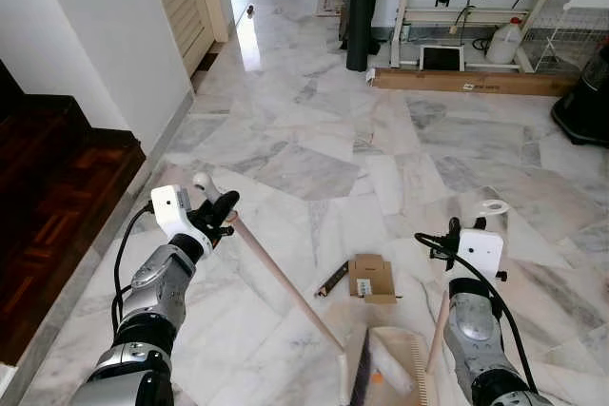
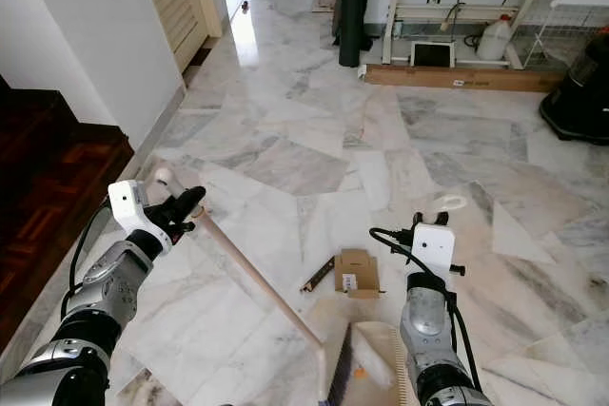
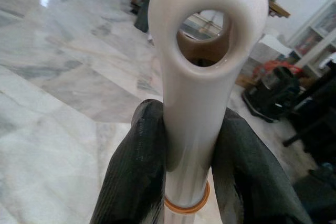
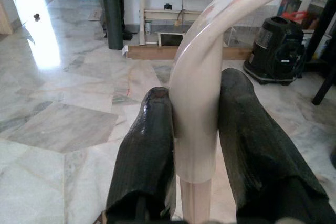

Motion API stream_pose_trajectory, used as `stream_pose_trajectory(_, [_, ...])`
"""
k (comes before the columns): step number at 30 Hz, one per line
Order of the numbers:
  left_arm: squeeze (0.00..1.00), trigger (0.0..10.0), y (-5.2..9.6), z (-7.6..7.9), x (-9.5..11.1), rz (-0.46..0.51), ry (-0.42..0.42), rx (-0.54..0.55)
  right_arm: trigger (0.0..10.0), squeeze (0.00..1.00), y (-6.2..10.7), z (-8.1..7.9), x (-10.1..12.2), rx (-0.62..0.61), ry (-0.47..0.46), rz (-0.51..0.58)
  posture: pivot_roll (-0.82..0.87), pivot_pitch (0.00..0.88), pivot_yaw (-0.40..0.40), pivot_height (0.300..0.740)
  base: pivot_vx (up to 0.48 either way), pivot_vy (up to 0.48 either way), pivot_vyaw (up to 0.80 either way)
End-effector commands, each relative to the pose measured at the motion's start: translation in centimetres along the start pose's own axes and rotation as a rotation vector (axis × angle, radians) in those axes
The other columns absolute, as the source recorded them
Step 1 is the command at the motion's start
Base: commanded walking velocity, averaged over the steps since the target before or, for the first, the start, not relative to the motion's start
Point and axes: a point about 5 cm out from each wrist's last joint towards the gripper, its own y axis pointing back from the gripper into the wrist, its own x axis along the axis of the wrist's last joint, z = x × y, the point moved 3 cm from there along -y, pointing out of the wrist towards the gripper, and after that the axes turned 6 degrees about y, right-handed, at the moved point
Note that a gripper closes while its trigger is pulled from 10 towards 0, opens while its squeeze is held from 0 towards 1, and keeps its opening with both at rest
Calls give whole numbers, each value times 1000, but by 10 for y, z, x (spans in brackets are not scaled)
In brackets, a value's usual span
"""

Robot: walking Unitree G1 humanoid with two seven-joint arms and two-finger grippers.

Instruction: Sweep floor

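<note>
Left gripper [image 1: 221,208] clamped on long cream-capped wooden broom handle [image 1: 285,282] lower left, right gripper [image 4: 197,129] gripping cream plastic dustpan handle [image 4: 202,82] lower right, small brown cardboard box [image 1: 370,278] (flattened) just above dustpan [image 1: 395,358], open grey-white marble floor [image 1: 314,130] beyond.

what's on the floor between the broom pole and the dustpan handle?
A flat cardboard piece and a dark strip beside it, just beyond the dustpan; clearest in the eye views.
</note>
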Motion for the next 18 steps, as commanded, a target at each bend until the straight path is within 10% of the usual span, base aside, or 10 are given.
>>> stream_pose_trajectory(1, [0, 10000, 1, 1, 8, 23, 39, -30, 10000, 0, -4, -1, 5, -2, -21, 11, 50, 11, 73, 740, 0, 0, 0])
stream_pose_trajectory(13, [0, 10000, 2, 12, 7, 1, 41, -84, 10000, 0, -10, -1, 11, -26, -160, -1, 51, 2, 76, 740, 0, 0, 0])
stream_pose_trajectory(18, [0, 10000, 2, 12, 37, 154, -17, -16, 10000, 0, -13, 2, 14, -35, -215, 3, 58, 0, 71, 740, 0, 0, 0])
